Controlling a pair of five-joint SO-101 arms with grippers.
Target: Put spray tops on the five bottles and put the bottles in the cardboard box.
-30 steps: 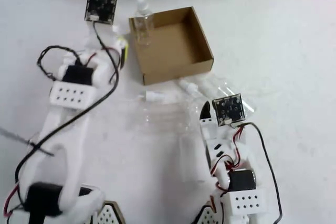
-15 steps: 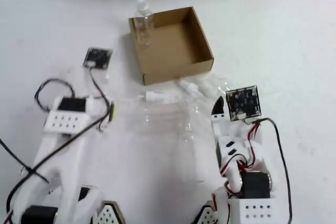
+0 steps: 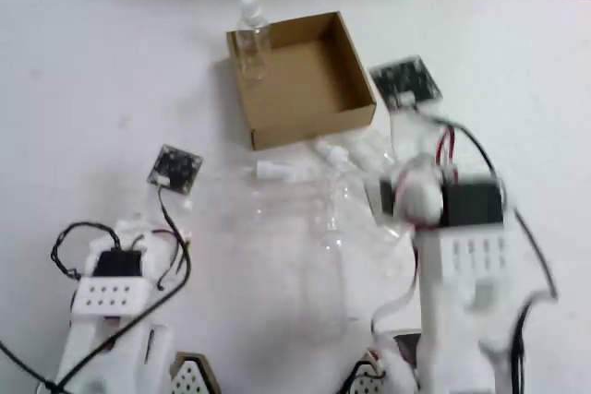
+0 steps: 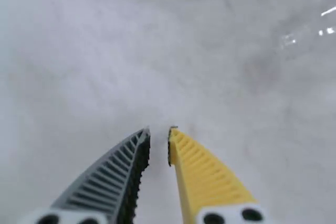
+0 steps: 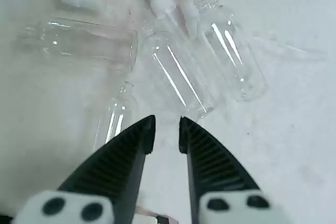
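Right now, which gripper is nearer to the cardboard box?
Right. The right gripper hangs over the lying bottles, just on the near side of the box. The left gripper is over bare table, farther off toward the near left.

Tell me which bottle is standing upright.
The bottle at the far corner of the box, seen from the high view. It stands upright; the other bottles lie on their sides on the table in front of the box.
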